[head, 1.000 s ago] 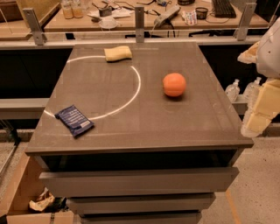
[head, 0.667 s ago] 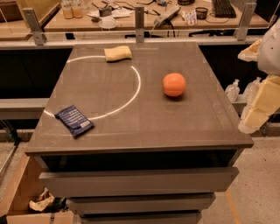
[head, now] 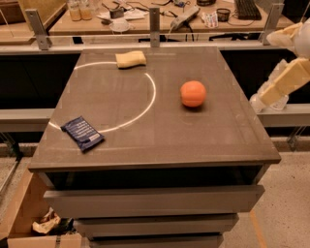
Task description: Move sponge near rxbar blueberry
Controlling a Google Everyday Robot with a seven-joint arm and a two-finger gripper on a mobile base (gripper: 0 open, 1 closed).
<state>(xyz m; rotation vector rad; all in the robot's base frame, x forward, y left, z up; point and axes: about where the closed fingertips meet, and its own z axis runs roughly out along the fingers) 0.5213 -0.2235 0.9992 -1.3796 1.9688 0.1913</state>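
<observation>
The pale yellow sponge [head: 131, 58] lies at the far edge of the grey table [head: 160, 140], on the white arc. The dark blue rxbar blueberry [head: 82, 133] lies flat near the table's front left corner, far from the sponge. My gripper [head: 283, 82] is off the table's right side, well above tabletop height, to the right of the orange ball, and holds nothing that I can see. It is well away from both the sponge and the bar.
An orange ball [head: 193, 93] sits right of centre on the table. A white arc [head: 145, 104] is drawn across the left half. A cluttered workbench [head: 160, 14] with rail posts stands behind. Drawers [head: 155, 201] sit below the tabletop.
My arm at the right edge has risen slightly and drawn a little further left. The sponge, bar and ball have not moved.
</observation>
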